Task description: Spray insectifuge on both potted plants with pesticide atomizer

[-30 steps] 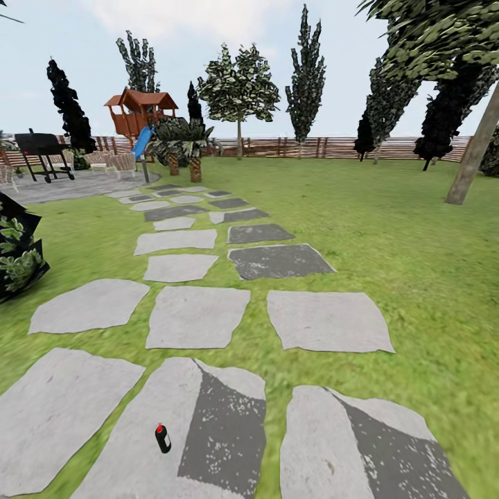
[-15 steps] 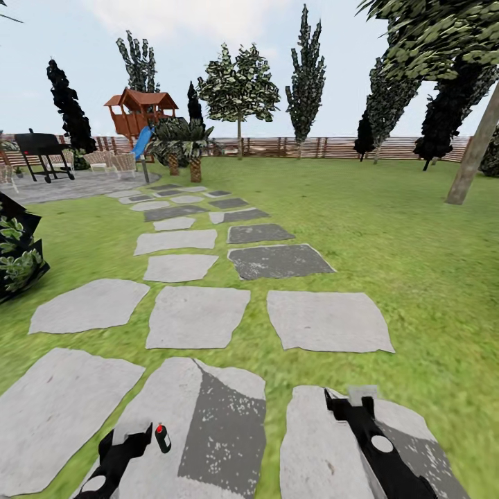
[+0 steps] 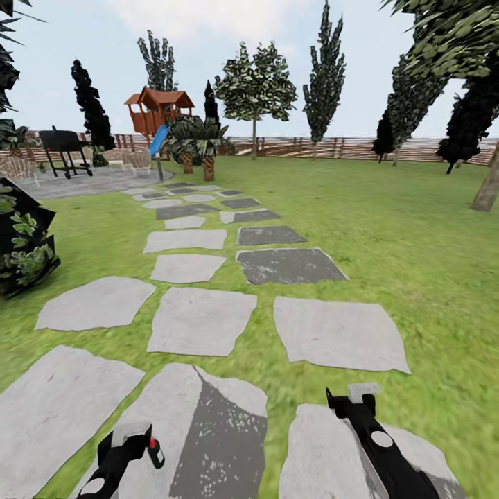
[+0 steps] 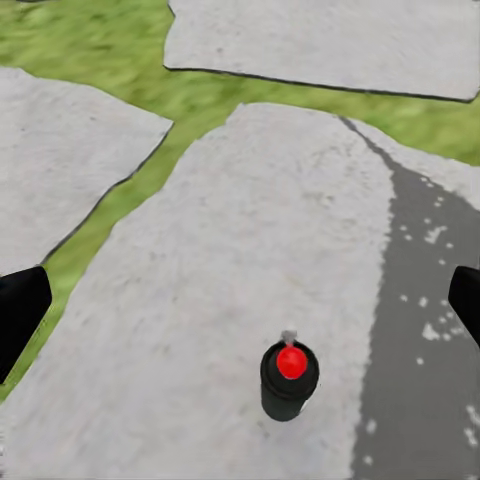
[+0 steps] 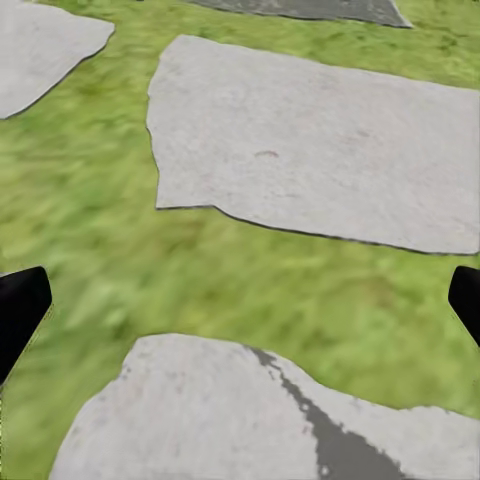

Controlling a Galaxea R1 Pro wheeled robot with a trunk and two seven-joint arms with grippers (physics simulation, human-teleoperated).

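Left wrist view showed our left gripper [image 4: 240, 305] spread wide, the spray can [image 4: 289, 380] upright at six o'clock; we judged lowering squarely around it best.

Bright even daylight, soft blurry renders

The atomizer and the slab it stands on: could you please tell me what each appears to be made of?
The atomizer looks like matte black plastic with a glossy red cap, though metal is possible. The paving slab looks like rough pale grey stone or concrete, grainy and speckled, with a darker patch.
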